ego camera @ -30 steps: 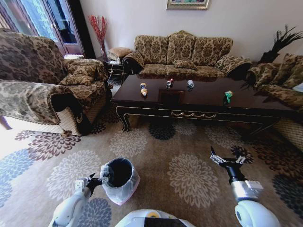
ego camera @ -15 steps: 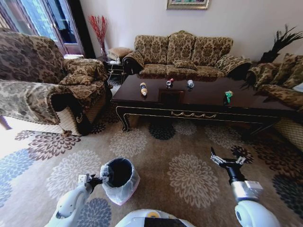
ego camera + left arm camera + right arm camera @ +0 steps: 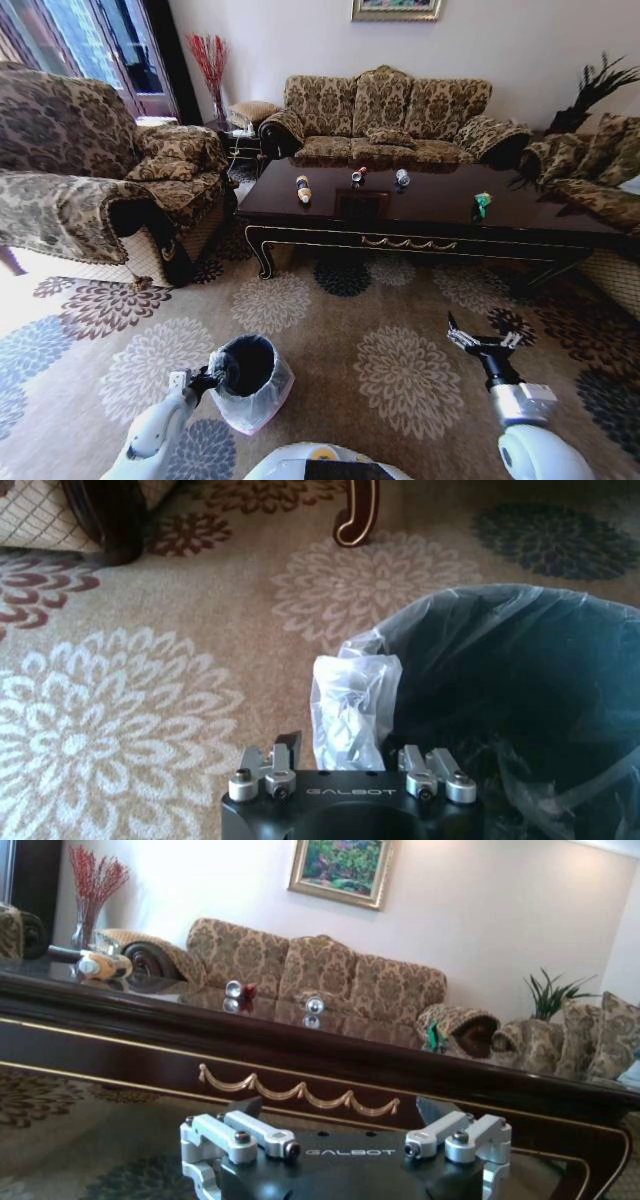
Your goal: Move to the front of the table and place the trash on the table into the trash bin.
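We see a lounge w/ beige floral carpet [image 3: 400,370]. Patterned three-seat sofa [image 3: 385,120] against the pale back wall, framed painting [image 3: 396,9] above it. Matching armchair [image 3: 90,190] on the left, by glass doors [image 3: 90,40] letting in daylight. Red twigs in a vase [image 3: 210,65] in the corner.

"GALBOT" is printed on the left gripper [image 3: 345,759] and right gripper [image 3: 340,1119].

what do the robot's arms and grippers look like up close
Both arms have glossy white shells with silver wrist sections. The left gripper and right gripper each have a black body printed GALBOT in pale letters, silver metal linkages with bolts, and dark jaws.
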### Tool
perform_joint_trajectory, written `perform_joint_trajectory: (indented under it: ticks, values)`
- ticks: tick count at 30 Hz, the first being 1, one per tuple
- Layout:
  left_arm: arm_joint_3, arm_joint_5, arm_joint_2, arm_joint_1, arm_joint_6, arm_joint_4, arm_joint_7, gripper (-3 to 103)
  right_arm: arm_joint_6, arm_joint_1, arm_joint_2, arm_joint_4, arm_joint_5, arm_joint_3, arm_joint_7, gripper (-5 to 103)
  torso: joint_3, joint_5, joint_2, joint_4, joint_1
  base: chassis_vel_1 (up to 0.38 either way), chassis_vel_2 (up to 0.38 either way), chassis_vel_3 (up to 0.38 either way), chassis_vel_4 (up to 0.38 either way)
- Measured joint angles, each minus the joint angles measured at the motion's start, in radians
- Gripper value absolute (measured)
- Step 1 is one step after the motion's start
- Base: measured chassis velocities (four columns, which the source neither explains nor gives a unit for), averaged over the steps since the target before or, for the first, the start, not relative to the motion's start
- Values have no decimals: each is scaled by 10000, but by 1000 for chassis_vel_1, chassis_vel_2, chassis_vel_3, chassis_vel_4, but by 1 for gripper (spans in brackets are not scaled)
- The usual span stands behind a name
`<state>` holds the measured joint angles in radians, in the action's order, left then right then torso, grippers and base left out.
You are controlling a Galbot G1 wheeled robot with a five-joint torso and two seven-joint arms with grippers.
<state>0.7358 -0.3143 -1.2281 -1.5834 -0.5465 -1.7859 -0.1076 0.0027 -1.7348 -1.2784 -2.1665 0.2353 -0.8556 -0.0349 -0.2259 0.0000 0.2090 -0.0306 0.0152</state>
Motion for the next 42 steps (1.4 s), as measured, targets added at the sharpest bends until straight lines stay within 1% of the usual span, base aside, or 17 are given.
perform_joint_trajectory:
  ticks: [8,9,10,13,14,16,17,19,22,34,35,37,38,39,40,41,42]
  values:
    - [17,11,-54,-169,268,-203,186,32,21,34,42,56,41,-7,0,100,-9,-14,7,0,4,0,0,0,0]
    - [17,11,-54,-169,268,-203,186,32,21,34,42,56,41,-7,0,100,-9,-14,7,0,4,0,0,0,0]
    - [21,45,-70,-228,395,-311,246,32,21,46,45,57,46,-8,0,100,-11,-16,8,-1,5,0,0,0,0]
    - [116,438,-58,-452,763,-1080,194,21,12,104,60,56,63,-4,-3,100,-12,-4,13,0,6,0,0,0,0]
    - [133,502,-42,-485,781,-1247,173,17,8,115,63,54,63,-2,-5,100,-13,-4,13,-1,6,0,0,0,0]
    - [178,573,-8,-520,795,-1550,168,17,-6,139,69,44,65,0,-10,100,-13,-2,15,-2,6,0,0,0,0]
    - [214,624,36,-553,783,-1921,159,9,-30,163,76,14,75,3,-17,100,-13,3,18,-1,6,0,0,0,0]
    - [230,895,111,-570,625,-2380,30,6,-78,187,92,-46,88,4,-26,100,-15,-1,20,-1,7,0,0,0,0]
    - [177,1144,147,-557,501,-2470,-81,1,-95,166,90,-107,90,4,-27,100,-16,3,21,-1,8,0,0,0,0]
    - [383,1652,64,-667,437,-1934,-221,0,-7,-3,92,-197,214,-127,-27,100,-18,-1,28,-1,9,0,0,0,0]
    - [400,1801,80,-633,435,-1872,-209,6,-7,3,85,-212,213,-100,-27,100,-19,0,28,-1,9,0,0,0,0]
    - [409,1884,90,-611,434,-1830,-201,6,-7,7,77,-221,211,-81,-27,100,-19,-1,28,-1,9,0,0,0,0]
    - [418,1982,122,-588,363,-1740,-209,16,-7,20,55,-245,205,-34,-25,100,-20,-1,29,-1,9,0,0,0,0]
    - [418,1982,122,-588,363,-1740,-209,16,-7,20,55,-245,205,-34,-25,100,-20,-1,29,-1,9,0,0,0,0]
    - [416,1990,132,-586,215,-1713,-238,16,-7,32,45,-248,203,-18,-24,100,-20,-1,29,-1,10,0,0,0,0]
    - [390,1986,131,-585,-65,-1687,-336,27,-7,41,41,-247,200,-9,-22,100,-20,-1,29,-2,9,0,0,0,0]
    - [357,1960,114,-576,-164,-1634,-448,27,-7,41,42,-234,200,-9,-21,100,-20,0,29,-2,9,0,0,0,0]
